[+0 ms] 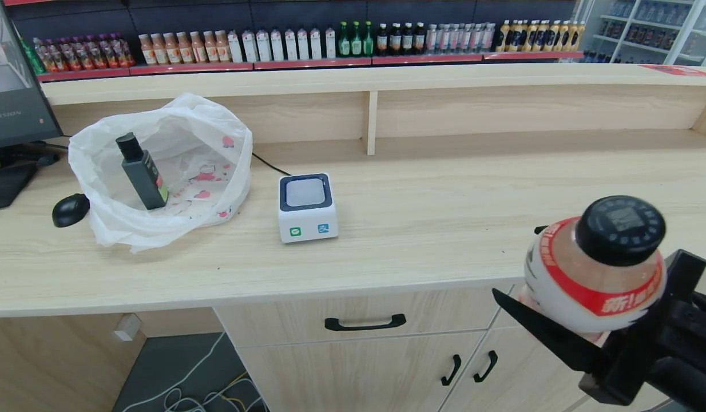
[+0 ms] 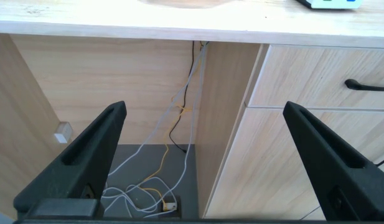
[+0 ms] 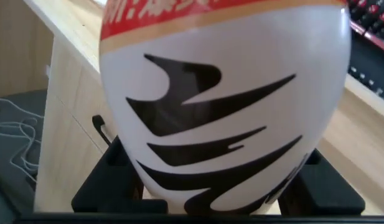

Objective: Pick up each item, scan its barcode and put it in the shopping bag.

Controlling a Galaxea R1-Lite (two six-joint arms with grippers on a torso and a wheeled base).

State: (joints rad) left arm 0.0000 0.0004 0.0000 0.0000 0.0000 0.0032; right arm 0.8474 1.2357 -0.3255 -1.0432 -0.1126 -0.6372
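My right gripper [image 1: 593, 320] is shut on a round white bottle [image 1: 596, 274] with a black cap, a red band and black stripes [image 3: 223, 118], held off the counter's front edge at the near right. The white scanner box [image 1: 306, 207] with a grey window sits mid-counter. To its left stands the open white shopping bag [image 1: 164, 171] with a dark green bottle [image 1: 142, 171] upright inside. My left gripper [image 2: 201, 162] hangs open below the counter edge, in front of the cabinet, with nothing between its fingers.
A black mouse [image 1: 70, 209] lies left of the bag, beside a monitor [image 1: 12, 103] at the far left. The scanner's cable runs back toward the raised ledge [image 1: 376, 80]. Drawers with black handles [image 1: 364, 324] are below the counter. Wires lie on the floor [image 2: 148, 193].
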